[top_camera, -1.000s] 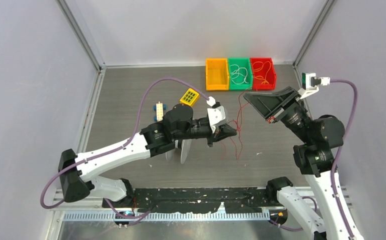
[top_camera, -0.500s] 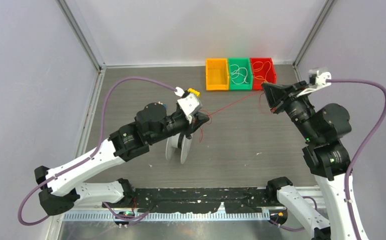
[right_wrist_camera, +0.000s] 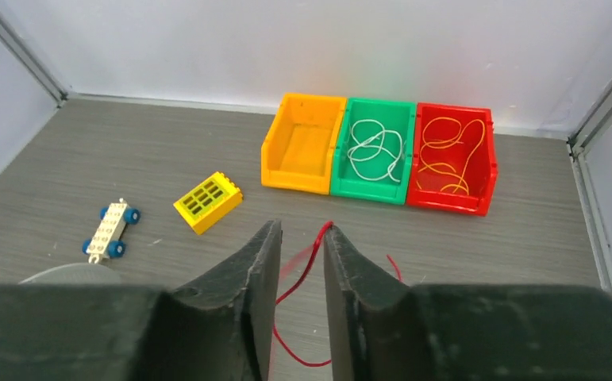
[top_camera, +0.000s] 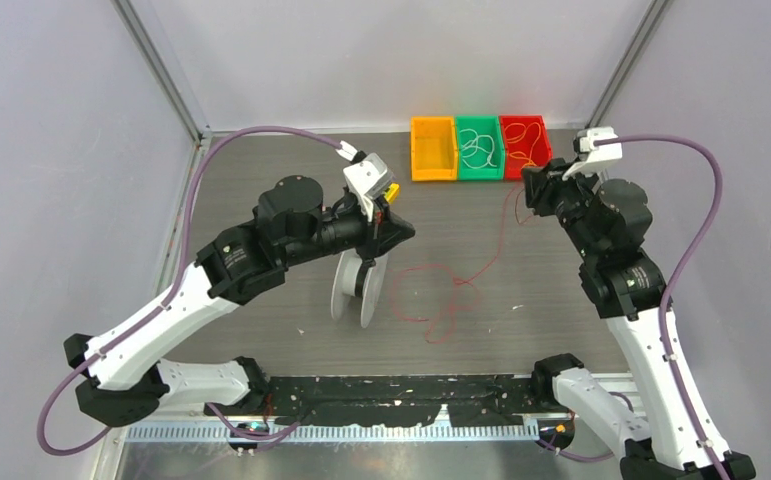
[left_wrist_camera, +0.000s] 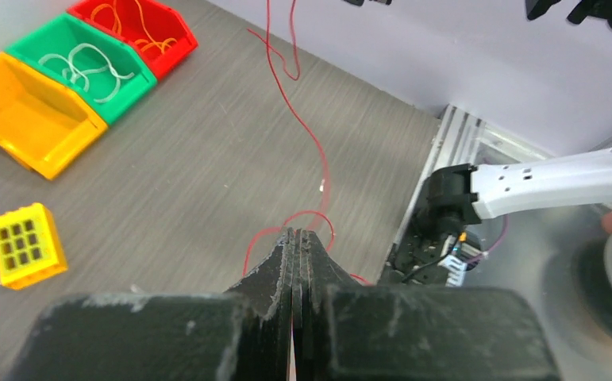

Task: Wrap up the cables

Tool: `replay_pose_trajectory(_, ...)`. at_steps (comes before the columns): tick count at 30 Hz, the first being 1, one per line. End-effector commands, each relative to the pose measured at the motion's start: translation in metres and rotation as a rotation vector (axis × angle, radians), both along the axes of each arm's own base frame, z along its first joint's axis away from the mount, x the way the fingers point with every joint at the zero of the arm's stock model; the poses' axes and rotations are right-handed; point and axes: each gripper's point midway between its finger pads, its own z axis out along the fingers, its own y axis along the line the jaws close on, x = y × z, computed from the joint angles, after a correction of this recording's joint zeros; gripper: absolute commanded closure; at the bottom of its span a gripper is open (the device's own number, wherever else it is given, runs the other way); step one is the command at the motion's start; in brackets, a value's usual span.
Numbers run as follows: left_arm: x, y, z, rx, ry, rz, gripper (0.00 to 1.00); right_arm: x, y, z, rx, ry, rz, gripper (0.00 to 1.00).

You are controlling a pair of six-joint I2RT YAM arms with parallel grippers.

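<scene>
Left arm (top_camera: 161, 325), right arm (top_camera: 656, 365): white shell links, black cylindrical joint housings, black base blocks. Thick mauve cable (top_camera: 199, 172) arcs along each arm to white wrist mount (top_camera: 366, 180), probably camera bracket. Left gripper (left_wrist_camera: 294, 238), right gripper (right_wrist_camera: 302, 234): matte black wedge fingers, edges scuffed grey.

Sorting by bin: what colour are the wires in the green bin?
Pale whitish thin wires in the green plastic bin, clearest in the right wrist view.

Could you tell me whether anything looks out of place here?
Yes: the red cable hangs in loose loops above the table beside the white spool instead of coiled, one end running up to the right hand.
</scene>
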Motion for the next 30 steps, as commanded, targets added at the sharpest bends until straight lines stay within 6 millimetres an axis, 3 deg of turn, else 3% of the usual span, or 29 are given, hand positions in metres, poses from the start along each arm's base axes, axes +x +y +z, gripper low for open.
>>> replay_pose_trajectory(1,-0.003,-0.003,0.023,-0.091,0.099,0.010,1.00,-0.004,0.012,-0.011,0.044,0.072,0.061,0.62)
replay_pose_trajectory(4,0.002,-0.004,0.031,-0.106,0.099,0.039,1.00,-0.031,0.037,-0.016,0.124,0.120,0.210,0.57)
replay_pose_trajectory(6,0.009,-0.002,0.028,-0.090,0.074,0.070,1.00,-0.048,0.040,-0.017,0.176,0.081,0.241,0.58)
replay_pose_trajectory(9,0.016,-0.004,0.013,-0.043,-0.017,0.057,0.99,-0.057,0.026,-0.022,0.183,0.059,0.176,0.78)
replay_pose_trajectory(12,0.019,-0.011,-0.012,0.000,-0.071,0.017,0.66,-0.064,0.034,-0.012,0.190,0.047,0.232,0.92)
replay_pose_trajectory(14,0.023,-0.015,-0.026,0.009,-0.078,0.020,0.51,-0.072,0.045,0.009,0.222,0.020,0.301,0.94)
replay_pose_trajectory(17,0.030,-0.021,-0.041,0.013,-0.072,0.035,0.45,-0.085,0.051,0.056,0.270,-0.082,0.361,0.94)
replay_pose_trajectory(19,0.037,-0.020,-0.045,0.030,-0.047,0.079,0.44,-0.077,0.039,0.062,0.284,-0.095,0.282,0.90)
replay_pose_trajectory(20,0.038,-0.019,-0.047,0.039,-0.040,0.087,0.44,-0.071,0.034,0.057,0.289,-0.078,0.242,0.82)
replay_pose_trajectory(22,0.042,-0.012,-0.047,0.047,-0.053,0.125,0.43,-0.043,0.020,0.007,0.287,0.073,0.095,0.78)
replay_pose_trajectory(23,0.045,-0.003,-0.044,0.046,-0.066,0.166,0.42,-0.035,0.010,-0.010,0.295,0.121,0.018,0.77)
replay_pose_trajectory(24,0.049,0.006,-0.042,0.056,-0.087,0.206,0.42,-0.026,0.005,-0.045,0.282,0.215,-0.042,0.74)
replay_pose_trajectory(25,0.051,0.016,-0.041,0.068,-0.107,0.240,0.41,-0.021,-0.004,-0.062,0.284,0.250,-0.111,0.73)
replay_pose_trajectory(26,0.053,0.026,-0.040,0.083,-0.126,0.269,0.41,-0.016,-0.007,-0.091,0.275,0.315,-0.154,0.70)
replay_pose_trajectory(30,0.047,0.055,-0.038,0.146,-0.180,0.306,0.39,-0.004,-0.030,-0.157,0.209,0.446,-0.303,0.65)
